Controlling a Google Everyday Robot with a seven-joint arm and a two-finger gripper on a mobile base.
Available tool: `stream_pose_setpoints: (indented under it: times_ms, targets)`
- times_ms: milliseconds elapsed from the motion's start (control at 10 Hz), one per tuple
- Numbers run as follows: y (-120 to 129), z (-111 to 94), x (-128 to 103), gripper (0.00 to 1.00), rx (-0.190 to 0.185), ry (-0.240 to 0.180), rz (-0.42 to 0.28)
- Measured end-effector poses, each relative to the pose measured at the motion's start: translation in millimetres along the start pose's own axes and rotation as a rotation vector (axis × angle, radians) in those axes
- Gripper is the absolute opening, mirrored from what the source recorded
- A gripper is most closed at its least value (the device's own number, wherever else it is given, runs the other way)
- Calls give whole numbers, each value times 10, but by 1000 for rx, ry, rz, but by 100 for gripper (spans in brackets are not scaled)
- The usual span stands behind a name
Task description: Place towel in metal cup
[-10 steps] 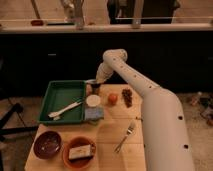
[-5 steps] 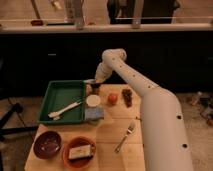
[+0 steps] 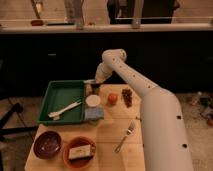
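1. Gripper (image 3: 92,88) sits at table's far edge, right beside green tray (image 3: 56,96); can't tell its state.
2. Metal cup (image 3: 93,101) just below it, towel (image 3: 94,114) touching white container's near side.
3. Fork (image 3: 124,137) lies well apart.

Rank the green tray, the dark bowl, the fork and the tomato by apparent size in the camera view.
1. Green tray
2. Dark bowl
3. Fork
4. Tomato
The gripper hangs beside the tray's far right corner.

one high view looks down over the arm (image 3: 150,100), claw (image 3: 91,87) at table's (image 3: 107,132) far edge.
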Motion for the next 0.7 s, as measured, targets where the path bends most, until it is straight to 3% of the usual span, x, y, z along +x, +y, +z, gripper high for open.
stream_pose_setpoints:
  times_ms: [200, 700]
  targets:
    - [2, 3, 0, 76, 0, 0, 0]
    - [0, 5, -5, 80, -1, 0, -1]
